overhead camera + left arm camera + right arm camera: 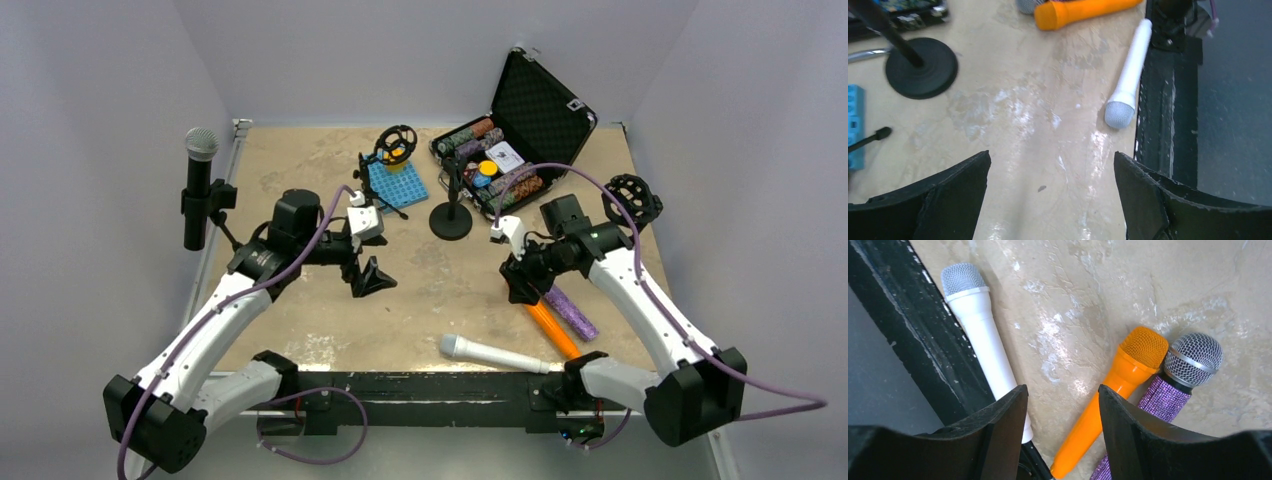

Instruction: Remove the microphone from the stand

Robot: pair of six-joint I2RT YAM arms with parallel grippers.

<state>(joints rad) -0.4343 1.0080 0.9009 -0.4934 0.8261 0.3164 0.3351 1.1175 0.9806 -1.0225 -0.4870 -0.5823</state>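
- A tan tabletop (440, 290) is enclosed by grey walls.
- At its left edge, the black microphone (200, 175) is held upright in the stand (222, 196).
- The left gripper (370, 278) is spread wide and empty.
- The right gripper (521, 289) is parted over the orange microphone (553, 328), with nothing gripped.

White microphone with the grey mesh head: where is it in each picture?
Top external: the white microphone lies bottom middle, along the black table rail.
Left wrist: upper right, mesh head pointing down, beside that rail.
Right wrist: upper left, head pointing up.
Shared landmark: the orange microphone, close by in all three.
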